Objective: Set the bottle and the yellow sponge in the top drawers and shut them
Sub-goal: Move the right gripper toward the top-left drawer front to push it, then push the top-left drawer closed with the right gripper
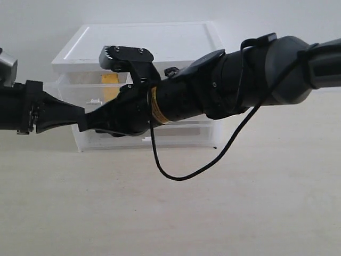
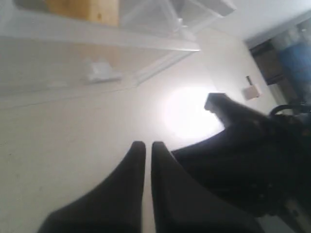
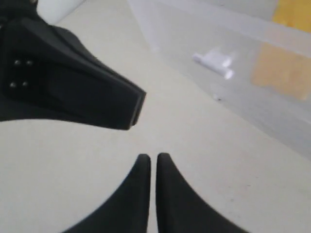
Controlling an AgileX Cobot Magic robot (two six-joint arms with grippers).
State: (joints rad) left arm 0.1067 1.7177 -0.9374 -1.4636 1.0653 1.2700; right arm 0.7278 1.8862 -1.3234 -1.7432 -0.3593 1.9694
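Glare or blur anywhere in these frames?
Left wrist view: blown-out glare patch on the table, cabinet and yellow sponge soft. Right wrist view: even light, drawer handle blurred. Exterior view: sharp, evenly lit, right arm hides much of the cabinet.

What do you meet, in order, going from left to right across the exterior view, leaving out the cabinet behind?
The left arm → yellow sponge inside the cabinet → hanging loop of black cable → right arm's thick grey joint.
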